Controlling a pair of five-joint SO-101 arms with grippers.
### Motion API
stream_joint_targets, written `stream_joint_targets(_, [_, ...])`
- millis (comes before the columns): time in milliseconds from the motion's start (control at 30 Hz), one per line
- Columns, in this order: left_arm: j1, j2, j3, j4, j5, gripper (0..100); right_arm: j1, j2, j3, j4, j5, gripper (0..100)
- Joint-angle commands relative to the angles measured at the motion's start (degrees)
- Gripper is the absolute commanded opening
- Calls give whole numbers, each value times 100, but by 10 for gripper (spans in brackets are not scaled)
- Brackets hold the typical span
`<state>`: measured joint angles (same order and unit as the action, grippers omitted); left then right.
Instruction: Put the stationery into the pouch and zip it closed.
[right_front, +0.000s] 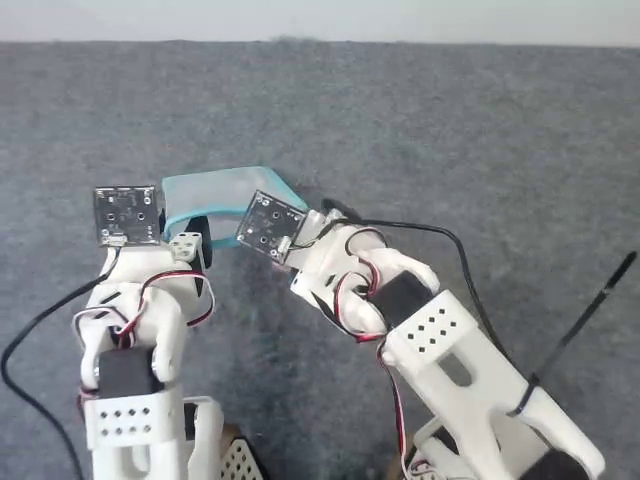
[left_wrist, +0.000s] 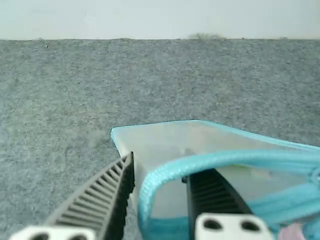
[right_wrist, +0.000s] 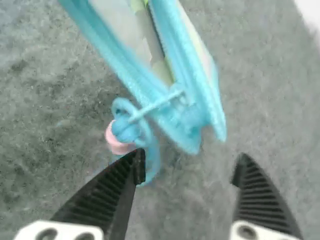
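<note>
The light blue translucent pouch (right_front: 222, 190) hangs above the grey felt between the two arms. My left gripper (left_wrist: 160, 170) is partly open around the pouch (left_wrist: 200, 140) at one end, a finger on either side of the curled zip band (left_wrist: 150, 185). In the right wrist view, the pouch (right_wrist: 170, 90) hangs just beyond my open right gripper (right_wrist: 191, 159). Its zip pull, a blue cord loop with a pink bead (right_wrist: 122, 134), lies beside one finger (right_wrist: 120, 185) without touching it. Something pale green (right_wrist: 137, 7) shows inside the pouch.
Grey felt (right_front: 450, 130) covers the whole table up to a pale wall at the far edge. A black cable (right_front: 470, 285) trails over the right arm, and another (right_front: 30, 330) loops beside the left arm.
</note>
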<state>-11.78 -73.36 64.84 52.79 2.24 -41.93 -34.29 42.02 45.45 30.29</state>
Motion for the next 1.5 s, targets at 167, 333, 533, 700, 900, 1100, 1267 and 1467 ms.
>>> stream_joint_targets(167, [53,70,-66,-158,-35,88,-400,92,-774,-136,703,322])
stream_joint_targets(333, [53,70,-66,-149,-35,89,-400,787,-1204,-92,835,321])
stream_joint_targets(533, [53,70,-57,-70,-35,89,-382,1420,-1679,-92,800,200])
stream_joint_targets(700, [53,70,-57,-70,-35,89,-92,1420,-1705,-101,308,6])
stream_joint_targets(900, [62,35,-57,-79,-35,92,391,1473,-1670,-66,-308,6])
stream_joint_targets(1100, [343,26,-31,-35,-53,187,514,1490,-1741,497,-448,6])
stream_joint_targets(1267, [1336,9,-84,422,-448,325,523,1745,-1908,840,-677,6])
stream_joint_targets(1467, [1424,-1266,-92,923,-475,344,927,2316,-2075,822,-923,6])
